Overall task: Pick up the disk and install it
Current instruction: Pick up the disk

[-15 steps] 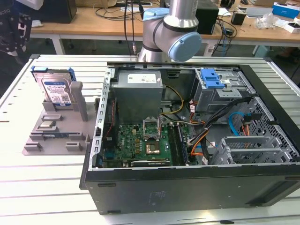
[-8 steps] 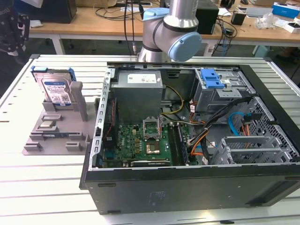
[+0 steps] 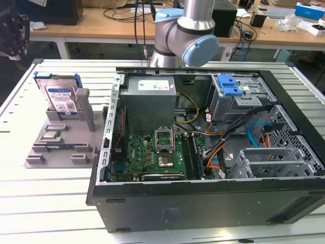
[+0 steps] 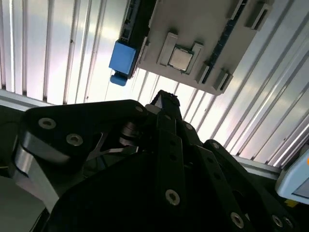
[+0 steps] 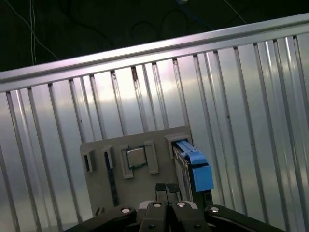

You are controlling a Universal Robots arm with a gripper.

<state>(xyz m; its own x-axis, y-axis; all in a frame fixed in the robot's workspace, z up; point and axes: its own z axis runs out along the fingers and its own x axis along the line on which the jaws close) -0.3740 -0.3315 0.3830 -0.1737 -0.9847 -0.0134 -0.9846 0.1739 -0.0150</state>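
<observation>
- Well, the disk (image 3: 61, 96) stands on edge in a slot of the grey holder block (image 3: 61, 150), in the upper part of the exterior view's left. It is close beside the open computer case (image 3: 203, 206) that takes up the middle and the exterior view's right.
- Both the block and the case rest on the ribbed aluminium desk (image 3: 45, 213).
- The disk's broad face shows silver metal with a white-and-blue label, and a bright blue carrier (image 5: 197, 169) runs round its edges.
- The pincer (image 5: 166, 191) hangs off to one side of the holder block, clear of the disk. Its fingertips are drawn together with nothing between them, so it is closed and empty.
- The disk is probably stiff and dense for its size. It will not flex in a grip, but its weight could swing it if it is held off-centre.
- Its bare metal faces look smooth and likely slippery, and a hard drive takes knocks badly.
- The plastic carrier looks thinner and springier, so pinching its rails alone seems unsafe.
- The best hold is probably across the two broad faces, on the part that rises above the slot and midway along its length.
- A processor chip (image 3: 51, 134) lies in a recess of the same block, near the disk's slot, and any grip should stay clear of it.
</observation>
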